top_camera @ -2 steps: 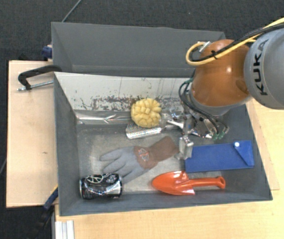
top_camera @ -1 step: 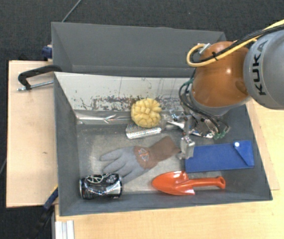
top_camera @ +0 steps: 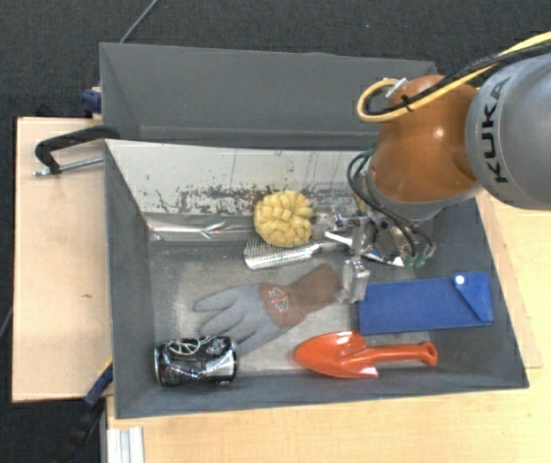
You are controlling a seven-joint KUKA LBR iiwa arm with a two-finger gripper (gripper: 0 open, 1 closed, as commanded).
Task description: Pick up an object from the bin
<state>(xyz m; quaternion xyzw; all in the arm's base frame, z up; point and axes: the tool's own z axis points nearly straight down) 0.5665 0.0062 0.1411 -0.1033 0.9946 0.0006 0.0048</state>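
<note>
The arm's orange wrist cover (top_camera: 420,157) hung over the right of the bin (top_camera: 125,258); the jaws stood by the brown cuff of a grey glove (top_camera: 241,312), their opening impossible to tell; the glove lay mid-bin, long axis left-right, digits pointing left; blue block (top_camera: 425,304) and orange scoop (top_camera: 362,355) crowded its right, bare floor its left.

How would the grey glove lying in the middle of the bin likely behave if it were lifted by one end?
The grey glove lies flat and limp, so it would probably sag and drape rather than hold its shape. It looks thin, so it is likely light for its size. Being soft fabric, it should not roll if pushed.
</note>
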